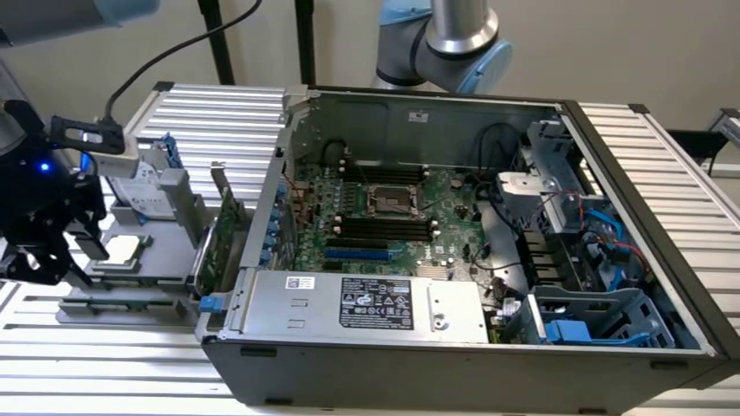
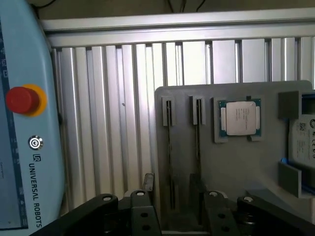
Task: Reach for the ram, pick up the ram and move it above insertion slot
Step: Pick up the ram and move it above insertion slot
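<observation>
A grey holder [image 2: 236,167] is lying on the slatted table [image 2: 113,123], at 9 o'clock from the open case [image 1: 463,364] in the exterior view. It is carrying a CPU [image 2: 239,118] in a square pocket, a drive [image 2: 302,142] in a blue-edged bay beside that, and 2 narrow grooves [image 2: 170,147]. The case is holding a motherboard with the black insertion slots [image 1: 382,230] near its middle. A blue slot [image 1: 359,254] is sitting just at 6 o'clock of them, and a power supply [image 1: 359,299] is running along the near wall. A green card [image 1: 225,234] is standing on edge just outside the case at 9 o'clock.

The ram is proving hard to make out. Thin dark strips are sitting edge-on in the 2 grooves, and I cannot tell whether either one is the ram. The frame edge is cutting off the drive, and likewise a pendant [image 2: 24,147] with a red button [image 2: 22,100].

The gripper [image 2: 179,221] is pointing down over the grooved end of the holder, well apart from the case. It is released: its fingers [image 2: 142,211] are standing wide, clasping nothing. An arm joint [image 1: 457,35] is showing at 12 o'clock, behind the case.
</observation>
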`<action>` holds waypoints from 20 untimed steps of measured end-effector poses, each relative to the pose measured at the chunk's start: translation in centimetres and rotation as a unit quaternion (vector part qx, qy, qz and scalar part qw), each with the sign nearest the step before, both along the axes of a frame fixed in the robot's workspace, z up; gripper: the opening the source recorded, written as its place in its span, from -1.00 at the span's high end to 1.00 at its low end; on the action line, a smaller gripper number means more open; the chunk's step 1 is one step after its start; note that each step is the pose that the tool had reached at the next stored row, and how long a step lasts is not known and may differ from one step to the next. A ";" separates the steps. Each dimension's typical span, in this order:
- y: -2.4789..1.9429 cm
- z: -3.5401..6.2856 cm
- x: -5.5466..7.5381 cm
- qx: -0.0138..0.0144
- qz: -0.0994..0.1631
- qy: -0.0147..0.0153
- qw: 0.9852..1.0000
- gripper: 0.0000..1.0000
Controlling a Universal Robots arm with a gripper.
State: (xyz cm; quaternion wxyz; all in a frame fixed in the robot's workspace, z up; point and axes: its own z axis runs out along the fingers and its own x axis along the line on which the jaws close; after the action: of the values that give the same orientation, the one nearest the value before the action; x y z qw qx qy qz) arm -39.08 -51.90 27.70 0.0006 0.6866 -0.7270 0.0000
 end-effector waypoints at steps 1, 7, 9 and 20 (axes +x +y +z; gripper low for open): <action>0.00 -0.19 0.0 0.000 0.000 0.000 1.000 0.15; -0.02 -1.27 0.1 0.000 0.005 0.000 1.000 0.15; -0.04 -1.63 0.1 0.000 0.008 0.000 1.000 0.15; -0.09 -3.63 0.3 0.000 0.022 0.000 1.000 0.15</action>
State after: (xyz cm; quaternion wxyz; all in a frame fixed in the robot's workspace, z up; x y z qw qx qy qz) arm -38.81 -51.99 24.08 0.0006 0.7024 -0.7118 0.0000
